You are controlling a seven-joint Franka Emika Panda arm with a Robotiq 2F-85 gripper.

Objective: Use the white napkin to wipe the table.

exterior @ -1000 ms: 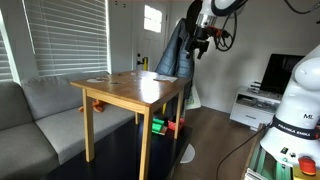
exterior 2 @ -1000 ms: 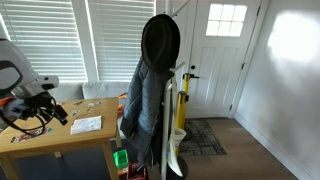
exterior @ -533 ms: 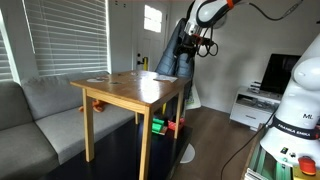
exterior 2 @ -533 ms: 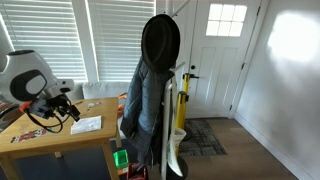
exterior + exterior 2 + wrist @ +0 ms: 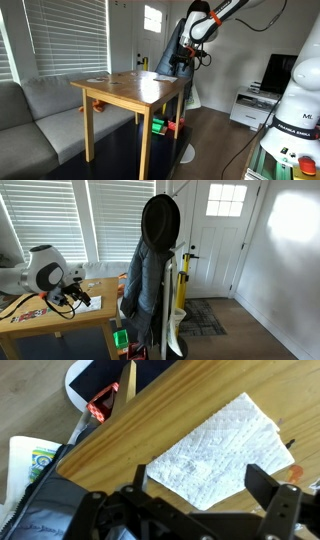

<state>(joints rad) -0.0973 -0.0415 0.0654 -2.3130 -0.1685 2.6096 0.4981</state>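
The white napkin (image 5: 225,448) lies flat on the wooden table (image 5: 140,435), just beyond my fingertips in the wrist view. My gripper (image 5: 203,495) is open and empty, hanging above the napkin's near edge, one finger to either side. In an exterior view the gripper (image 5: 78,299) hangs low over the table (image 5: 45,322) and partly hides the napkin (image 5: 92,305). In an exterior view the gripper (image 5: 181,63) is above the far corner of the table (image 5: 125,92); the napkin (image 5: 159,77) shows as a pale patch there.
A dark coat on a rack (image 5: 153,275) stands close beside the table. A grey sofa (image 5: 40,112) is next to the table. Red and green items (image 5: 163,125) lie under it. A printed white bag hangs by the coat, and a black-and-white base (image 5: 95,382) lies on the floor off the table's edge.
The arm has swung down and across from high up towards the table. The gripper now hangs over the napkin. The napkin has not moved.
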